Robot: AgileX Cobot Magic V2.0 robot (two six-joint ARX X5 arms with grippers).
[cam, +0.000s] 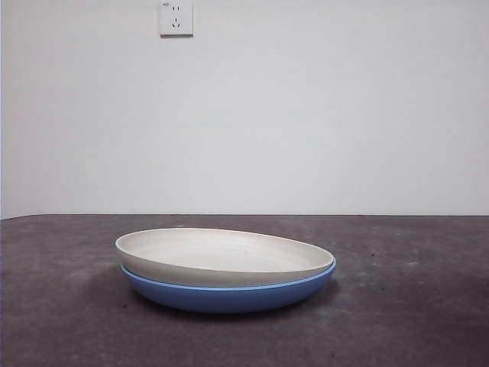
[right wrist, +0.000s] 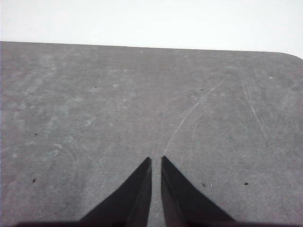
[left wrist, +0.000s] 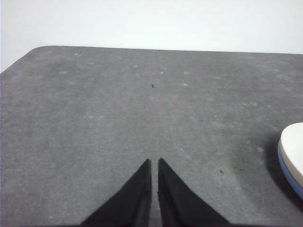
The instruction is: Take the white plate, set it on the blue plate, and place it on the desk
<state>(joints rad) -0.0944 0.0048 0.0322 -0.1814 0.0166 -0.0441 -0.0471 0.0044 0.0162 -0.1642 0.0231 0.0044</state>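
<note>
The white plate [cam: 221, 256] sat nested inside the blue plate [cam: 229, 294], slightly tilted, with its rim raised higher on one side. The stack rested on the surface [cam: 61, 306] toward its front edge, roughly midway between the side edges. The left tool [left wrist: 155, 163] hung above bare surface with its jaws pressed together and gripping nothing; the stack's edge showed just beside it in the left wrist view. The right tool [right wrist: 156, 161] likewise had its jaws pressed together over bare surface, well apart from the plates.
</note>
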